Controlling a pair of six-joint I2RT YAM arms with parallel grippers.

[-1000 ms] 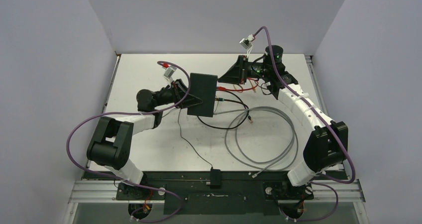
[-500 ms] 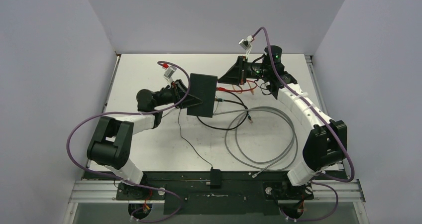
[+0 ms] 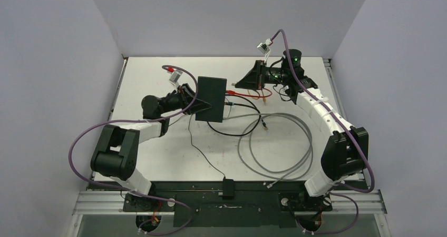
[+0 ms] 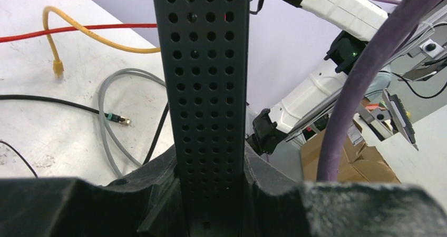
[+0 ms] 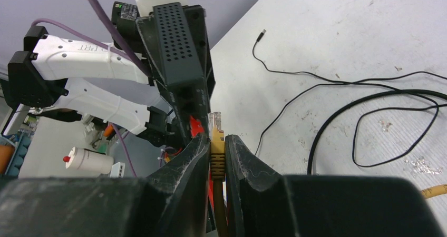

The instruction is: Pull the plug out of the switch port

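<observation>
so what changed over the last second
The left gripper carried the switch a little leftward, away from the right gripper, which eased slightly right. The right jaws stayed shut on the yellow plug, the left jaws on the switch. The loose cables lay unmoved.

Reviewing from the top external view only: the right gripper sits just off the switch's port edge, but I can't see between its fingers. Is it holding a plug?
Observer: Yes. The right wrist view shows the right gripper shut on a yellow plug. The plug's clear tip is exposed and is not in any port of the switch.
Operator: And what is holding the switch on the other side?
Observer: In the left wrist view, the left gripper clamps the switch's perforated edge between its fingers.
</observation>
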